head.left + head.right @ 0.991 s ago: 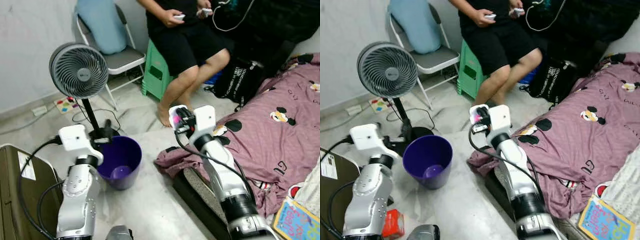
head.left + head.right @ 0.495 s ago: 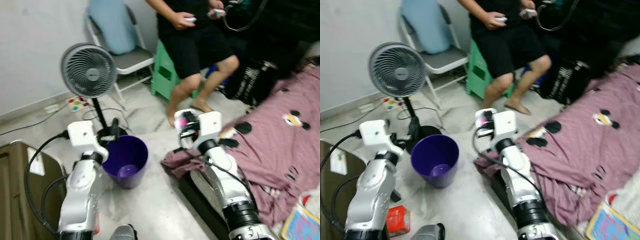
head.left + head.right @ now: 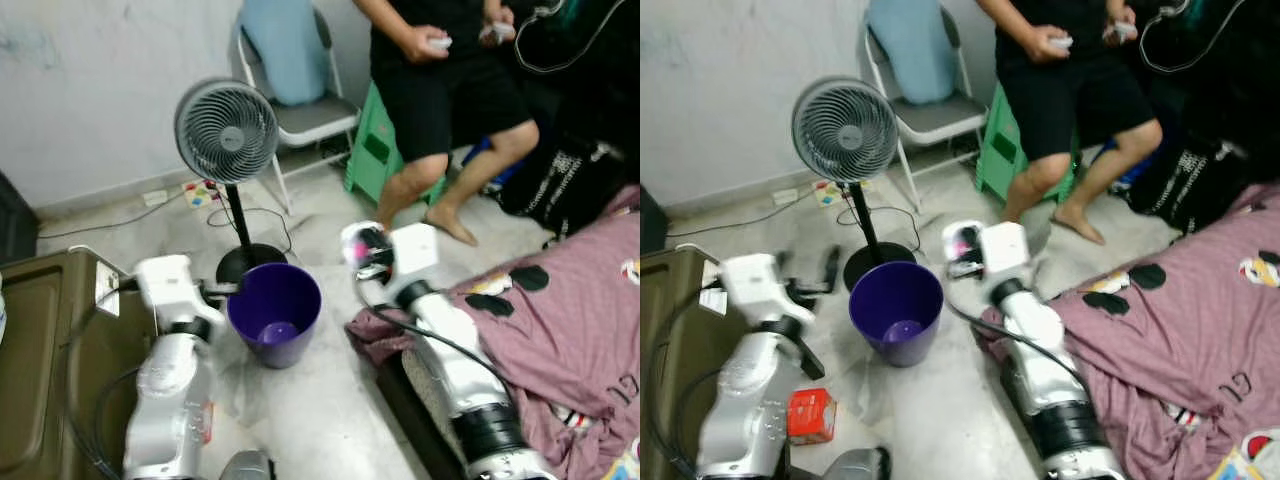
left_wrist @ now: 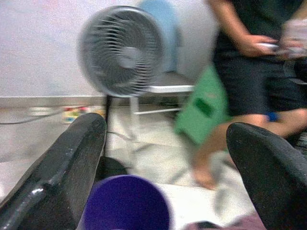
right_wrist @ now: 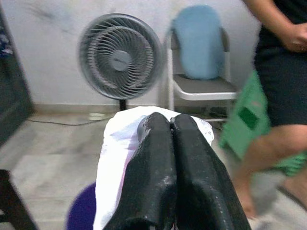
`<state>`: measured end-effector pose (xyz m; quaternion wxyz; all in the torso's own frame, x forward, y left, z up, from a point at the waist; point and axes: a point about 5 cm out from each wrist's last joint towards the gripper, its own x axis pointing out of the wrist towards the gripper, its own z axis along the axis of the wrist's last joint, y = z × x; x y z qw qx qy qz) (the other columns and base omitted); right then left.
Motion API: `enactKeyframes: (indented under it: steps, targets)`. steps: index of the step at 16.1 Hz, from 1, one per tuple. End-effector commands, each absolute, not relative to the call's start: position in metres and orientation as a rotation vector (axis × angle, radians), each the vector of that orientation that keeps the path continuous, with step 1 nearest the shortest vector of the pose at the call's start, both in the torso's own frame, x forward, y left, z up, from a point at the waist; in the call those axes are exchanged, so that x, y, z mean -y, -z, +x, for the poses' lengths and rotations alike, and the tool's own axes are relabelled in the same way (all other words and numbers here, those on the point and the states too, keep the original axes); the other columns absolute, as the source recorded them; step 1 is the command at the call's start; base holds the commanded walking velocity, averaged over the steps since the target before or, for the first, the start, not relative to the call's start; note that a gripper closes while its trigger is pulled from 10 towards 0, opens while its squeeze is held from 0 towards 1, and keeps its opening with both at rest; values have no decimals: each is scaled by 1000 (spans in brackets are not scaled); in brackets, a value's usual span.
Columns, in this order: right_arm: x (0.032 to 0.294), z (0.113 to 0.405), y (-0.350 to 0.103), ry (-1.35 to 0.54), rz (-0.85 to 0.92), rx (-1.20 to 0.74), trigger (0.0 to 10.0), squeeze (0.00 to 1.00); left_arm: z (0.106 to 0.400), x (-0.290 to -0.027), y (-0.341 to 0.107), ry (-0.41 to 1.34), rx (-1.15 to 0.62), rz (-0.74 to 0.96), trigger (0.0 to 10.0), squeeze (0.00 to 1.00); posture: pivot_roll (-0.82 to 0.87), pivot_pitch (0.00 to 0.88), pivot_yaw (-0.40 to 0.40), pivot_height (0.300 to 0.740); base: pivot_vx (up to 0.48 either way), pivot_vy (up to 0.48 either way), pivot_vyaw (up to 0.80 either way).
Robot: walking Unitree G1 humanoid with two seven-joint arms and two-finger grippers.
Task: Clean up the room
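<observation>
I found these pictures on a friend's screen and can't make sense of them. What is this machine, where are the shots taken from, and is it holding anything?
It is a humanoid robot tidying a room. The two wide pictures come from its head, looking down at its silver arms. The two close pictures come from wrist cameras looking along each gripper's black fingers. On the floor stand a purple bin, a fan and a small red box; a person sits on a green stool behind. The left gripper is open and holds nothing. The right gripper is shut on a white and pink wrapper, beside the bin.
</observation>
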<state>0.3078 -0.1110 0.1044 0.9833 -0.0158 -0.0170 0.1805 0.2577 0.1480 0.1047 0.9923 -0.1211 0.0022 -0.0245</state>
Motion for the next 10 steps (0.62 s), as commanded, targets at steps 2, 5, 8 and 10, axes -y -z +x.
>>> enactKeyframes:
  steps: [2,5,8,10]
  targets:
    - [106,309,-110,-381,-28,50,10000,0,261,-151,-110,47,21,-239,10000,0,21,18,-31,740,354,0,0]
    - [107,310,-111,-382,-35,50,10000,0,263,-149,-111,58,22,-247,10000,0,14,9,-28,740,378,0,0]
    - [106,311,-111,-383,-37,50,10000,0,263,-150,-111,62,24,-247,10000,0,16,5,-26,740,401,0,0]
    - [105,311,-112,-385,-34,51,10000,0,264,-150,-111,66,24,-243,10000,0,18,4,-25,740,403,0,0]
